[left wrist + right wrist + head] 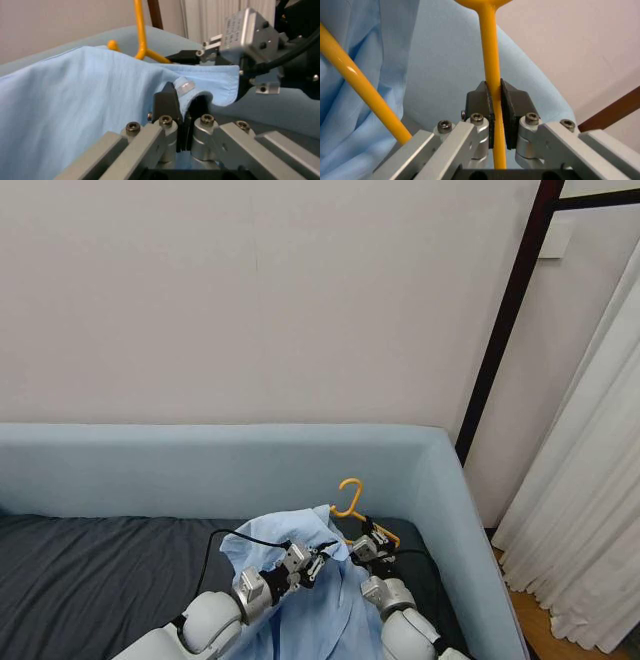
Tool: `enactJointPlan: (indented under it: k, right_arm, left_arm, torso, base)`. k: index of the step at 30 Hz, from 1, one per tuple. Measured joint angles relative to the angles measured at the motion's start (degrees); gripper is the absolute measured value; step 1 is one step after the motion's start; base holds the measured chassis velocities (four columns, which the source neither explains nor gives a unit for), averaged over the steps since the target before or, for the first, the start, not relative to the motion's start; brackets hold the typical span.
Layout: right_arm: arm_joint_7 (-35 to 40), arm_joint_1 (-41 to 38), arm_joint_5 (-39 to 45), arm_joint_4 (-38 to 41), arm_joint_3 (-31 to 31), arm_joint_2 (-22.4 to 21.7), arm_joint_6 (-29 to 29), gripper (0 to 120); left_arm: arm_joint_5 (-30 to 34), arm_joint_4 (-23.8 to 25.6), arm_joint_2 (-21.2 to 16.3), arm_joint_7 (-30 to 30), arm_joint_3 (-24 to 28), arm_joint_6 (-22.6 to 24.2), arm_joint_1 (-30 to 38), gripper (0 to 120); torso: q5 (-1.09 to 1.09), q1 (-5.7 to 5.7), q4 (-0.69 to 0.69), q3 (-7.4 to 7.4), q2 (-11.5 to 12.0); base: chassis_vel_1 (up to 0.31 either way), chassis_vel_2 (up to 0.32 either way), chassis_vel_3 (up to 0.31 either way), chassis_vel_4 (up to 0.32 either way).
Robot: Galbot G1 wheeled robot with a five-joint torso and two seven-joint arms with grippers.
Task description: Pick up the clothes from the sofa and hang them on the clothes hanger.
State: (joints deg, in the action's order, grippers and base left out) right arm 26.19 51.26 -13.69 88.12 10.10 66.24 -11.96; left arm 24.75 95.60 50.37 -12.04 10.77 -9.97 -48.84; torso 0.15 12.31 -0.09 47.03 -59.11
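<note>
A light blue shirt (300, 580) is draped over a yellow hanger (350, 498) above the sofa seat, its hook poking up past the collar. My left gripper (318, 563) is shut on the shirt's collar (210, 80); in the left wrist view its black fingers (167, 108) pinch the collar edge. My right gripper (362, 542) is shut on the hanger's right arm, just right of the left one. In the right wrist view the yellow arm runs between the pads (482, 103), with another hanger bar (360, 86) slanting off under the shirt (350, 45).
The sofa has a dark grey seat (90, 570) and a pale blue backrest (200, 465) with a side arm (460, 540). A dark vertical pole (505, 320) stands against the wall on the right, beside white curtains (590, 510) and wooden floor.
</note>
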Motion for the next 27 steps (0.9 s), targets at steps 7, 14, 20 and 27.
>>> enactJointPlan:
  k: [7, 14, 20, 27]
  right_arm:
    - [0.1, 0.0, 0.9, -0.7, -1.1, -0.3, -0.1, 4]
    - [0.4, 0.0, 3.2, -1.2, -1.6, -0.3, -0.9, 4]
    - [0.4, 0.5, 3.6, -0.3, -0.9, -0.4, -1.0, 4]
    - [0.1, 0.7, 0.1, 0.1, 0.4, -0.4, 0.5, 4]
  left_arm:
    - [-0.9, 3.3, -2.2, -0.3, -4.8, -0.9, -3.8, 0]
    - [-1.5, 6.3, -4.8, -1.6, -10.1, -2.2, -8.0, 0]
    - [-1.2, 6.2, -4.7, -1.6, -9.8, -2.5, -7.6, 0]
    - [-1.1, 5.3, -1.5, -1.4, -5.2, -1.3, -3.6, 0]
  torso:
    - [0.00, 0.00, 0.01, 0.00, 0.0]
    - [0.00, 0.00, 0.01, 0.00, 0.0]
    - [0.00, 0.00, 0.01, 0.00, 0.0]
    - [0.00, 0.00, -0.01, 0.00, 0.0]
  base:
    - [0.000, 0.000, 0.000, 0.000]
    - [0.000, 0.000, 0.000, 0.000]
    - [0.000, 0.000, 0.000, 0.000]
    - [0.000, 0.000, 0.000, 0.000]
